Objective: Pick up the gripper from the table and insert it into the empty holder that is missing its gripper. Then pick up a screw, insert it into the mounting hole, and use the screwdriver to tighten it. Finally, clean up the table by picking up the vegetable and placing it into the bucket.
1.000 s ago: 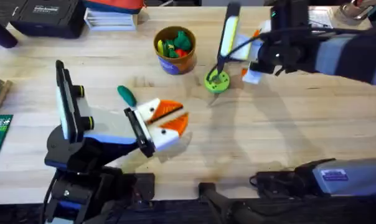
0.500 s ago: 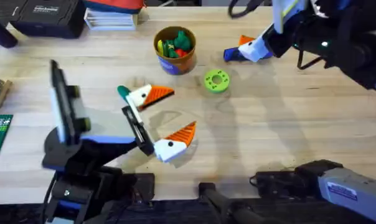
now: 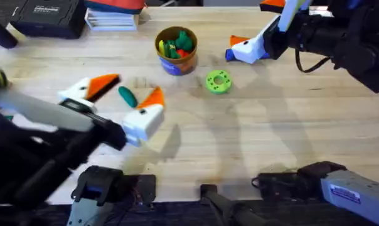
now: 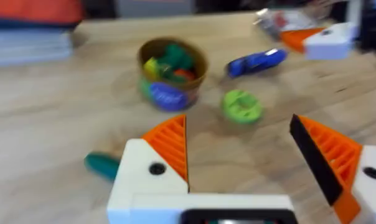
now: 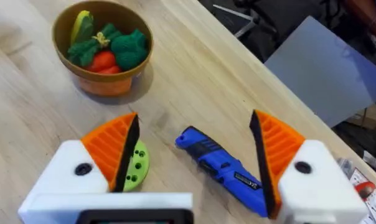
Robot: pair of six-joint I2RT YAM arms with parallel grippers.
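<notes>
Left pincer (image 3: 122,100), white fingers w/ orange ribbed pads, is spread wide and holds nothing; its fingers are to the right of the small dark-green elongated toy vegetable (image 3: 127,96), not touching. A sec ago this pincer was nearly closed and sat nearer the arm bases; half a sec ago it was opening beside the veg. So it has swung out but not yet lined up for the cleanup grasp; my read is the lining up comes next.

Right pincer (image 5: 194,155) is also wide and empty. It has pulled back toward the far right of the worktop, and the bright blue pen-shaped screwdriver (image 5: 222,169) that stood tip-down over the flat bright-green round disc w/ holes (image 3: 218,82) a sec ago now lies on its side between those fingers, released. Screwing step looks finished.

Small round bucket w/ yellow rim and blue-purple body (image 3: 176,49) stands beyond the veg, already holding green and red-orange toy produce.

Veg looks smooth, rounded, light. Screwdriver barrel is glossy hard plastic, thick then tapering. Light wooden butcher-block worktop (image 3: 271,144) shows pale matte plank grain.
</notes>
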